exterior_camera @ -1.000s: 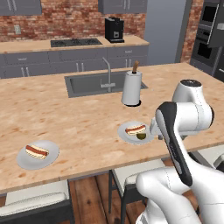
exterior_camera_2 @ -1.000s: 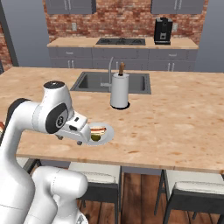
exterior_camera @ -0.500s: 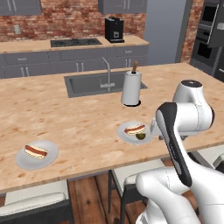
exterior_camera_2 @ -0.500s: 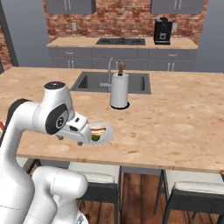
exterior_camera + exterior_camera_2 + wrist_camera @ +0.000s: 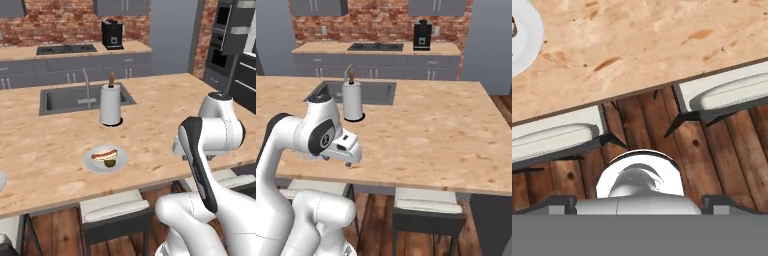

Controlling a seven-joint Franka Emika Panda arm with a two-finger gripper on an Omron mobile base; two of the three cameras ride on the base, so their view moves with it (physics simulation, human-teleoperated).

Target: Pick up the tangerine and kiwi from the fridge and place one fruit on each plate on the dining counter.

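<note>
Kiwi on a plate at the counter's near edge; claw released, holding nothing.

In the left base view the dining counter point(image 5: 60, 150) spans the middle of the frame, and a plate point(image 5: 105, 159) sits left of centre near its front edge. On that plate the small green kiwi point(image 5: 110, 162) lies just below a sausage in a bun point(image 5: 104, 154). A paper towel roll point(image 5: 110, 104) stands above it, beside the sink point(image 5: 75, 97). The gripper point(image 5: 349, 161) hangs at the left of the right base view, over the counter's front edge. In the hand view its finger tips point(image 5: 560, 204) stand far apart at the bottom, with two stool seats point(image 5: 554, 135) below the counter edge. No writing or labels are legible anywhere.
</note>
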